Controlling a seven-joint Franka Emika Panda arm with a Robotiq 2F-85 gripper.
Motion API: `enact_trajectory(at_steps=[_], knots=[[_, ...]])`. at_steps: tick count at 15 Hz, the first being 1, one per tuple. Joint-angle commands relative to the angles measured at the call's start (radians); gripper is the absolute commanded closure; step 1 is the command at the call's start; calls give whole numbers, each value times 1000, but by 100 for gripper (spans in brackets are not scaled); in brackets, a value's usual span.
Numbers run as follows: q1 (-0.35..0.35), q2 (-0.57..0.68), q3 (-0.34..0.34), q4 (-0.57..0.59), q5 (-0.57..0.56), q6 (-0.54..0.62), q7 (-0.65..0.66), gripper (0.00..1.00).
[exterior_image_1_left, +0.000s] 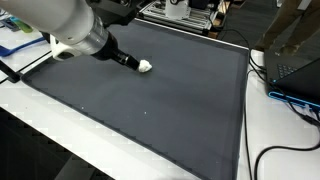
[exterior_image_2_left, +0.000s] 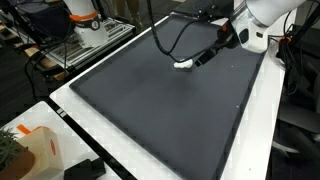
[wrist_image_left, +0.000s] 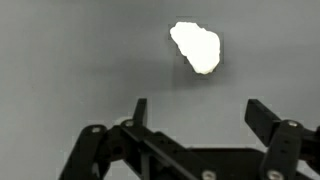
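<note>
A small white lump (wrist_image_left: 196, 46) lies on the dark grey mat (wrist_image_left: 60, 60). In the wrist view it sits ahead of my gripper (wrist_image_left: 198, 112), beyond the fingertips and apart from them. The two black fingers (wrist_image_left: 262, 120) stand wide apart with only mat between them, so the gripper is open and empty. In both exterior views the white lump (exterior_image_1_left: 146, 67) (exterior_image_2_left: 182, 64) shows close by the black gripper (exterior_image_1_left: 128, 61) (exterior_image_2_left: 203, 55), which hangs low over the mat's far part.
The mat (exterior_image_1_left: 150, 110) covers most of a white table (exterior_image_1_left: 285, 130). Cables (exterior_image_1_left: 290, 100) and a dark device lie along one side. Black cables (exterior_image_2_left: 170, 30) loop near the mat's far edge. An orange-and-white object (exterior_image_2_left: 30, 145) sits at a near corner.
</note>
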Motion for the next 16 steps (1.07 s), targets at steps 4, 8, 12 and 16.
enact_trajectory(at_steps=[4,8,12,16], knots=[[-12,104,-7,120,32,-73,27,0],[-13,145,-4,179,49,-150,42,0],[-23,174,6,220,74,-183,66,0],[-37,200,8,250,119,-200,103,0]])
